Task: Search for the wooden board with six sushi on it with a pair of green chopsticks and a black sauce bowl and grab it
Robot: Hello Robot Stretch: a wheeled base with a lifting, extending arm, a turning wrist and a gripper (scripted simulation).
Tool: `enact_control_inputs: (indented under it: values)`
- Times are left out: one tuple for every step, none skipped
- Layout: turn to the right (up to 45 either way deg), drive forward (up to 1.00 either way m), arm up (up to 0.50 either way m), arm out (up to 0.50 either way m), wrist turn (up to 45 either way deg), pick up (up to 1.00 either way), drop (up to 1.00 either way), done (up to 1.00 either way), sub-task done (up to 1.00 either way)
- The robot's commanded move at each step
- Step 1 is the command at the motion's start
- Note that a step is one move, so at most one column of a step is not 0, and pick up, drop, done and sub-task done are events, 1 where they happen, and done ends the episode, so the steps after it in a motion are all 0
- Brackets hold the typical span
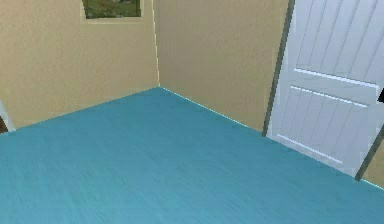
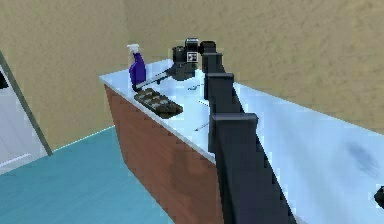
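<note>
Countertop (image 2: 300, 125) glossy, smooth; cabinet front (image 2: 160, 150) matt wood; floor (image 1: 150, 160) smooth.

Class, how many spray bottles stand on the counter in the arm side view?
1. The blue spray bottle stands upright near the far left corner of the counter. The arm crosses the countertop and might hide others.

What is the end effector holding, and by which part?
Cannot tell. The end effector shows against the white countertop, near a blue spray bottle and a dark tray; no held thing or hold point can be made out.
</note>
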Motion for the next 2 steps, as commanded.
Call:
enact_control_inputs:
  values:
    - [0.0, 0.00, 0.00, 0.00, 18.0, 0.00, 0.00, 0.00, 0.00]
    - [0.0, 0.00, -0.14, 0.00, 0.0, 0.00, 0.00, 0.00, 0.00]
